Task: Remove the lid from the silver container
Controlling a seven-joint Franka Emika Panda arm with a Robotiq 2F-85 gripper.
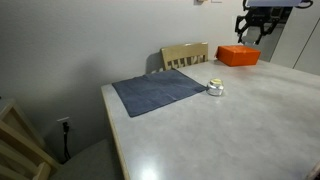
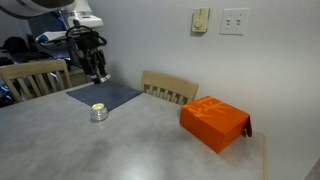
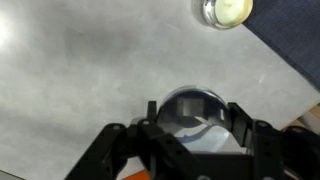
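In the wrist view my gripper (image 3: 195,120) is shut on the lid (image 3: 190,104), a flat round silver cap held between the two fingers. The silver container (image 3: 225,10) stands open below on the grey table, showing a yellowish inside, at the cloth's edge. In both exterior views the gripper (image 1: 252,30) (image 2: 99,72) hangs well above the table, away from the container (image 1: 215,88) (image 2: 98,112). The lid shows as a small silver disc in the second exterior view.
A dark blue cloth (image 1: 160,90) (image 2: 105,96) lies next to the container. An orange rectangular box (image 1: 238,56) (image 2: 215,122) sits farther along the table. Wooden chairs (image 1: 185,54) (image 2: 168,90) stand at the table's edges.
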